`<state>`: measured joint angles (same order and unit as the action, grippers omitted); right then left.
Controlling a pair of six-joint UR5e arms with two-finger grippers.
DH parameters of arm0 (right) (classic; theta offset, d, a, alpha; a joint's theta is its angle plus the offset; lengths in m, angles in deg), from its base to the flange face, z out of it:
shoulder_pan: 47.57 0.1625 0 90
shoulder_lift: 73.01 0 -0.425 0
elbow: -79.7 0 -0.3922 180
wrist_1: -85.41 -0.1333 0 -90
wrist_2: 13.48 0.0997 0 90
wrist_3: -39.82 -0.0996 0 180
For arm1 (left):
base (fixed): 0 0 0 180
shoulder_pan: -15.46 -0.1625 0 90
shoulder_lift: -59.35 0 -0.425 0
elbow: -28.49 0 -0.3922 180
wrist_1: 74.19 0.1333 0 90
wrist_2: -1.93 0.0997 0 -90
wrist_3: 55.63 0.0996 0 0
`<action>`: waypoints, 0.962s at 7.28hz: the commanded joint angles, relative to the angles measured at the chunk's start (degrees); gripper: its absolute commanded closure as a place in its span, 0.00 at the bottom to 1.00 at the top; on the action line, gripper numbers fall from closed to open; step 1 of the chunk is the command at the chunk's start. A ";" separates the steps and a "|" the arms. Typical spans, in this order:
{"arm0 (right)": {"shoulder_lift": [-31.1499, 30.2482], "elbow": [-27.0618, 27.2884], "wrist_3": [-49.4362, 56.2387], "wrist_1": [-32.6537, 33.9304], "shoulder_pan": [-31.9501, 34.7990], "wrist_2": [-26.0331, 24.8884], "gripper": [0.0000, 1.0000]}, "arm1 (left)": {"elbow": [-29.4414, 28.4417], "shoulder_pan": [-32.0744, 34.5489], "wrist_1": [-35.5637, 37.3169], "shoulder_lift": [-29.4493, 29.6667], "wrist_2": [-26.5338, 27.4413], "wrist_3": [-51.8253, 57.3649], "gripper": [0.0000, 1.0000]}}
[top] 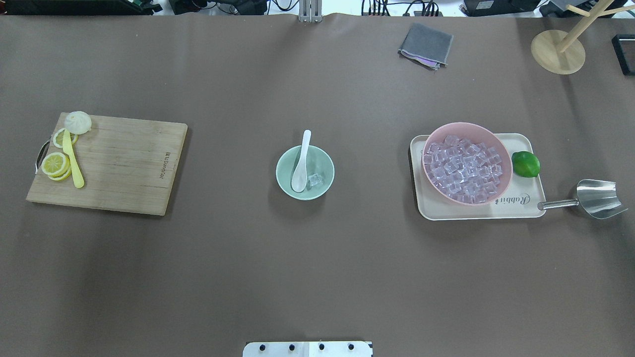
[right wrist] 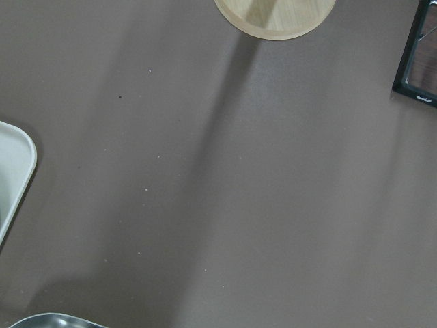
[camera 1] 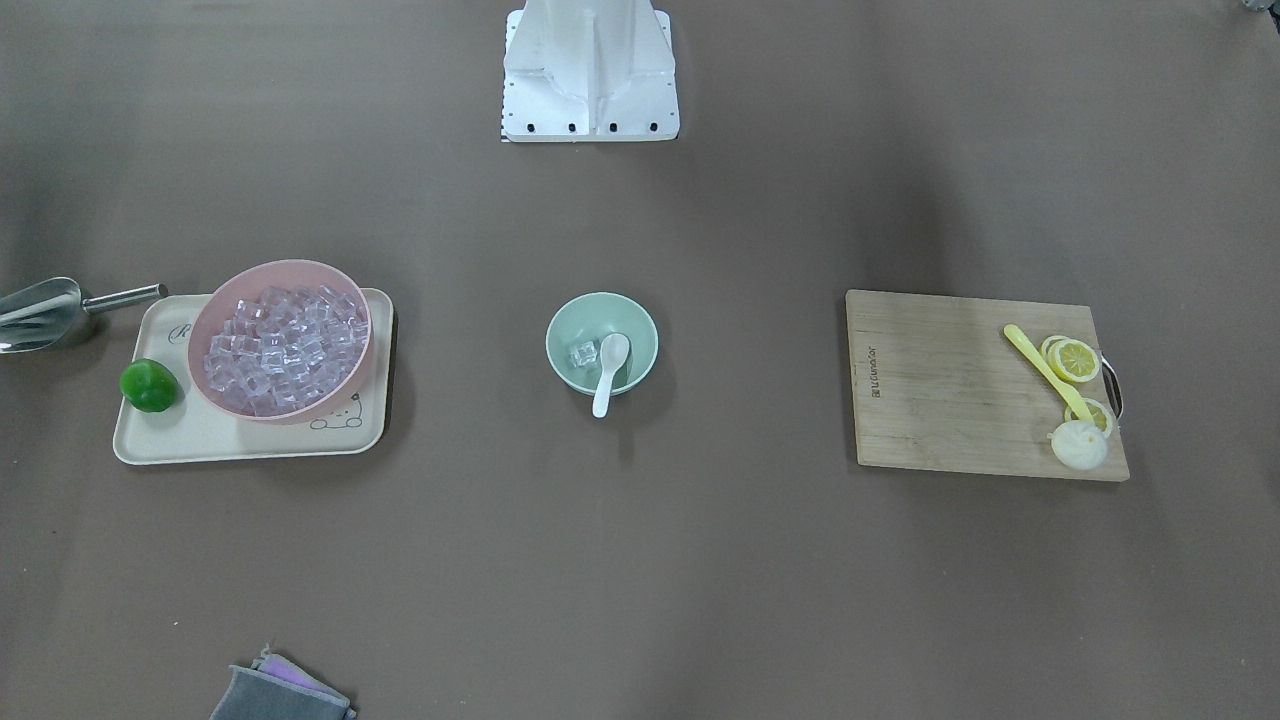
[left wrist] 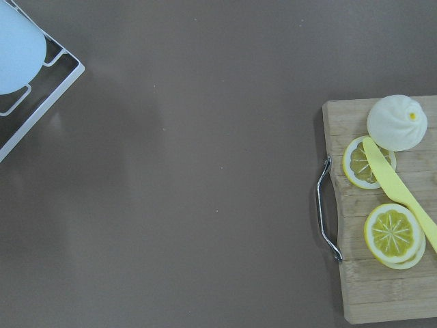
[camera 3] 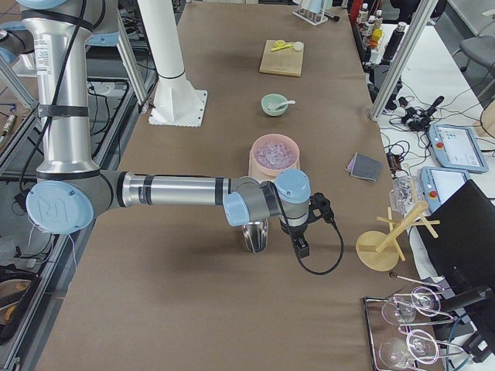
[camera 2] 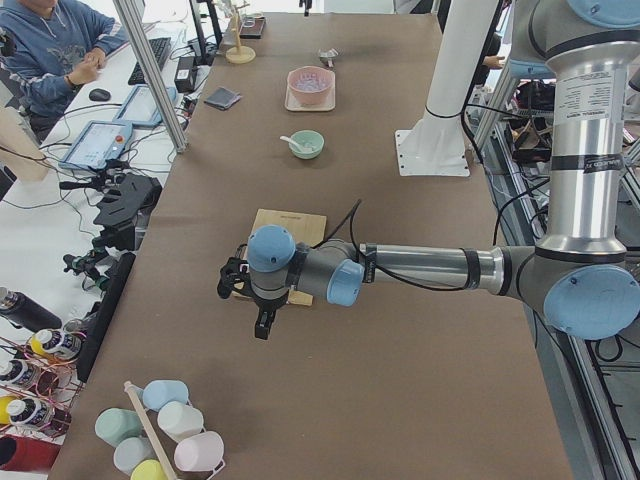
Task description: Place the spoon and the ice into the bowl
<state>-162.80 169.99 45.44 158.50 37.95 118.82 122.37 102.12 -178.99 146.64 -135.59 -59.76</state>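
The mint-green bowl (camera 1: 601, 343) stands at the table's middle, also in the overhead view (top: 304, 172). The white spoon (camera 1: 608, 372) lies in it, scoop inside, handle over the rim (top: 300, 163). One clear ice cube (camera 1: 584, 353) lies in the bowl beside the scoop (top: 314, 179). Neither gripper shows in the overhead or front views. The left gripper (camera 2: 262, 328) hangs past the cutting board's end; I cannot tell if it is open. The right gripper (camera 3: 300, 247) hangs beside the steel scoop; I cannot tell its state.
A pink bowl (top: 466, 162) full of ice cubes and a lime (top: 525, 164) sit on a cream tray (top: 516, 203). A steel scoop (top: 593, 199) lies beside it. A cutting board (top: 119, 163) holds lemon slices, a yellow utensil and a bun. A grey cloth (top: 425, 44) and a wooden stand (top: 557, 51) are at the far edge.
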 commanded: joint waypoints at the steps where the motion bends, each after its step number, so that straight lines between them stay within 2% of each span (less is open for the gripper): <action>1: 0.31 -0.29 0.00 0.04 0.00 -2.13 0.00 | 0.25 0.00 -0.05 -0.01 0.23 -0.01 0.02; 7: 0.05 0.50 -0.18 0.04 0.00 -1.96 0.00 | 0.25 -0.09 -0.05 1.74 0.32 0.17 0.02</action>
<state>-162.58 170.30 45.24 158.50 37.95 116.83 122.48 101.96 -178.97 148.42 -135.35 -59.57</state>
